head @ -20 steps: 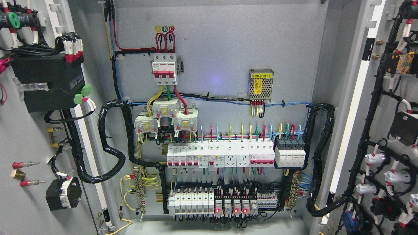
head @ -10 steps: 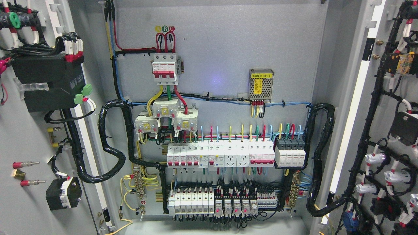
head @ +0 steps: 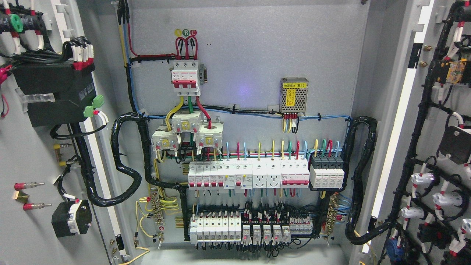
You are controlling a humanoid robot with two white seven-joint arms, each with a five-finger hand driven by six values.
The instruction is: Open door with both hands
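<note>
Both doors of the grey electrical cabinet stand swung wide open. The left door (head: 33, 162) shows its inner face at the picture's left, with a black module and wiring on it. At the right, the right door (head: 434, 110) also shows its inner face, with black cable looms and white connectors. Between them the back panel (head: 257, 55) is fully exposed. Neither of my hands nor any arm is in the picture.
On the back panel sit a red-and-white main breaker (head: 186, 78), a small perforated power supply (head: 293, 95), a row of white breakers (head: 250, 176) and lower relay rows (head: 254, 230). Black corrugated cable bundles (head: 127, 173) loop from the panel to each door.
The red indicator lights on the bottom relay row were lit one second ago and are now dark. Doors and wiring have not moved.
</note>
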